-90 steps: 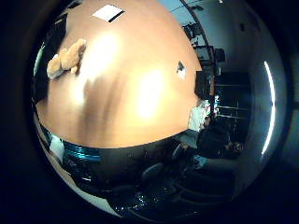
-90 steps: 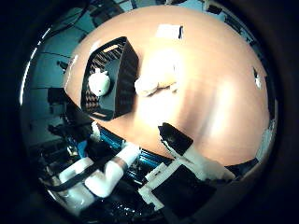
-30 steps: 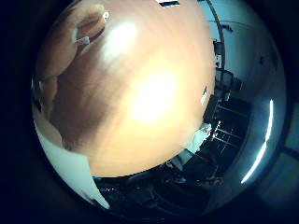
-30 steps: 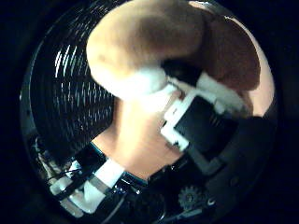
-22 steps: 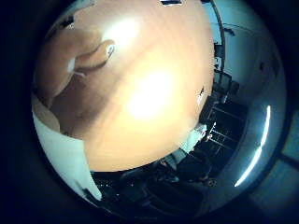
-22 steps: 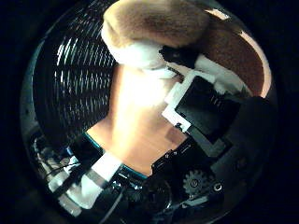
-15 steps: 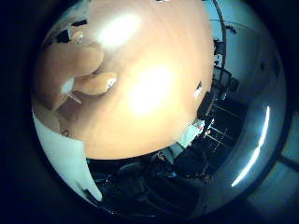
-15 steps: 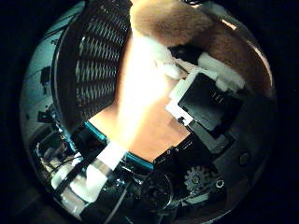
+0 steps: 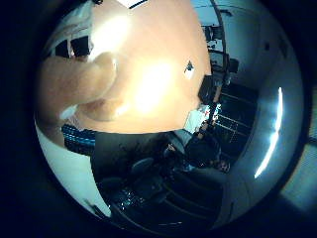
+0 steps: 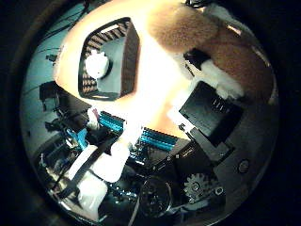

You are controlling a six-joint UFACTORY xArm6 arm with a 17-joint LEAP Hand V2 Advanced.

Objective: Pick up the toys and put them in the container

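A brown plush toy (image 10: 188, 28) sits right against the palm, and my hand (image 10: 211, 113) is shut on it, with white and black fingers (image 10: 221, 80) curled round its body. The same plush (image 9: 74, 89) fills one side of the little finger side view, held up off the wooden table (image 9: 158, 59). The black mesh container (image 10: 127, 56) stands on the table some way below and beside the hand. A small white toy (image 10: 96, 66) lies inside it.
A small white tag (image 9: 188, 67) lies near the table's far edge. The near table edge has a teal strip (image 10: 155, 139) with the robot's base below it. Dark chairs (image 9: 143, 168) and shelving stand beyond the table.
My hand has closed on the brown plush and lifted it from the table. The container, which filled one side of the view a second ago, now shows whole and farther away.
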